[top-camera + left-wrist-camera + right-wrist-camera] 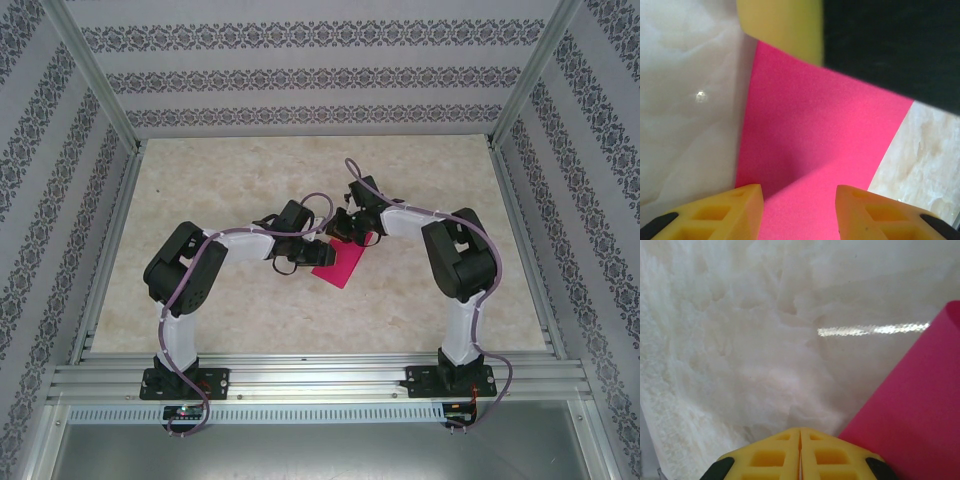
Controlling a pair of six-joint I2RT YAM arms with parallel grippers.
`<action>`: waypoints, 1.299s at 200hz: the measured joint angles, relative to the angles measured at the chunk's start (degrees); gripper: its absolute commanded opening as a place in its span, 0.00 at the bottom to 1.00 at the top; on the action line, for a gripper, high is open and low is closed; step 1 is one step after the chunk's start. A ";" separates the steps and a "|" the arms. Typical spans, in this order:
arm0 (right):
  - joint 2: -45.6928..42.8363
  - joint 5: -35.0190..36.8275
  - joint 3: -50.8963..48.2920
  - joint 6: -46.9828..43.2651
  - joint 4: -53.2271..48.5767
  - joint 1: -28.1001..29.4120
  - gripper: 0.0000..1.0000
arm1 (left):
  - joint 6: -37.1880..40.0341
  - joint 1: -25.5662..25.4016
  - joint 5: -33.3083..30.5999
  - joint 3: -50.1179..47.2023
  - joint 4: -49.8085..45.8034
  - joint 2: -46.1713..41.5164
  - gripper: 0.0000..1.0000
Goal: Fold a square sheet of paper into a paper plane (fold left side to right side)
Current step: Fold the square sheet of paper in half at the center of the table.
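Note:
The magenta-pink paper (341, 266) lies on the table between the two arms as a slanted, oblong shape with straight edges. My left gripper (297, 256) hovers at its left edge; in the left wrist view it (799, 192) is open, and the paper (820, 135) runs flat beneath the gap between its yellow fingers. My right gripper (352, 232) sits at the paper's far end; in the right wrist view it (800, 432) is shut with nothing visible between the fingers, the tips over bare table beside the paper (920, 405). No pointed plane shape is visible.
The marbled beige table (250, 190) is fenced by metal rails and patterned walls. A yellow finger and black body of the right gripper (782, 27) crowd the top of the left wrist view, close above the paper.

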 measured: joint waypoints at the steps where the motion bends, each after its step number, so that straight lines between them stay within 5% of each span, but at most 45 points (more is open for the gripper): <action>1: 0.04 0.02 0.02 0.00 0.02 0.00 0.09 | 0.00 0.00 0.00 0.00 0.00 0.00 0.45; 260: 4.81 5.31 5.55 -11.56 -3.87 -2.08 0.10 | -0.02 -0.31 -0.87 -2.91 3.89 -1.07 0.45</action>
